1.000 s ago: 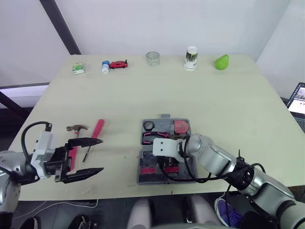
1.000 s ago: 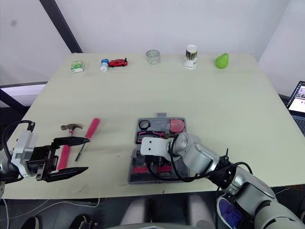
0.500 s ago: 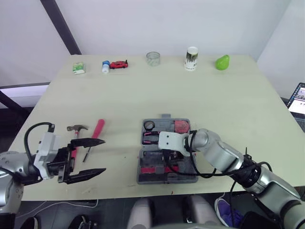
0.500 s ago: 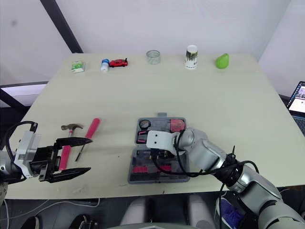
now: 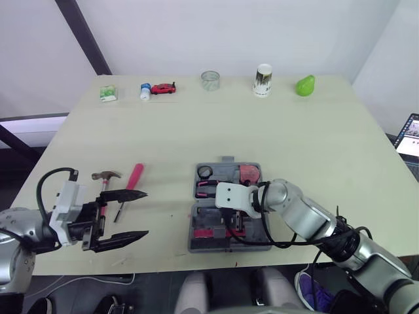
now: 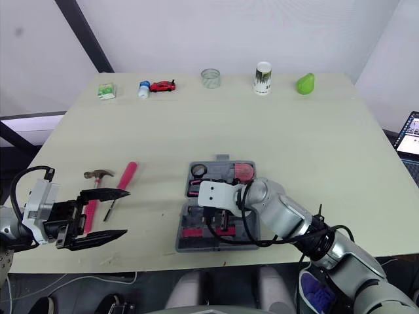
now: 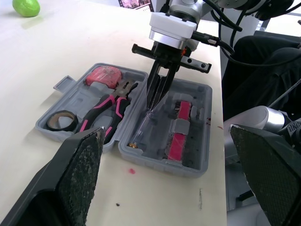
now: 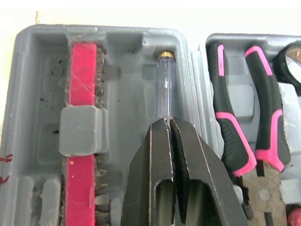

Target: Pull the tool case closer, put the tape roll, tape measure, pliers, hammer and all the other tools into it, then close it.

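The grey tool case (image 5: 265,226) lies open near the table's front edge. Its far half holds the tape roll (image 5: 205,173), the pink-handled pliers (image 5: 211,187) and the red tape measure (image 5: 249,174). A red bit strip (image 8: 82,84) and a clear-handled tester (image 8: 164,89) lie in the near half. My right gripper (image 8: 168,121) reaches down into that half, shut, its tips at the tester's end; whether they pinch it I cannot tell. The hammer (image 5: 103,186) and a red-handled screwdriver (image 5: 133,179) lie on the table to the left. My left gripper (image 5: 145,213) hovers open just in front of them, holding nothing.
Along the table's far edge stand a green packet (image 5: 108,93), a small bottle (image 5: 145,91), a red toy car (image 5: 163,87), a clear cup (image 5: 209,80), a white cup (image 5: 262,80) and a green pear (image 5: 304,84). A laptop (image 5: 409,134) sits off the right side.
My right gripper's fingers have closed inside the case, and the gripper has risen slightly. The left gripper has barely moved and stays open.
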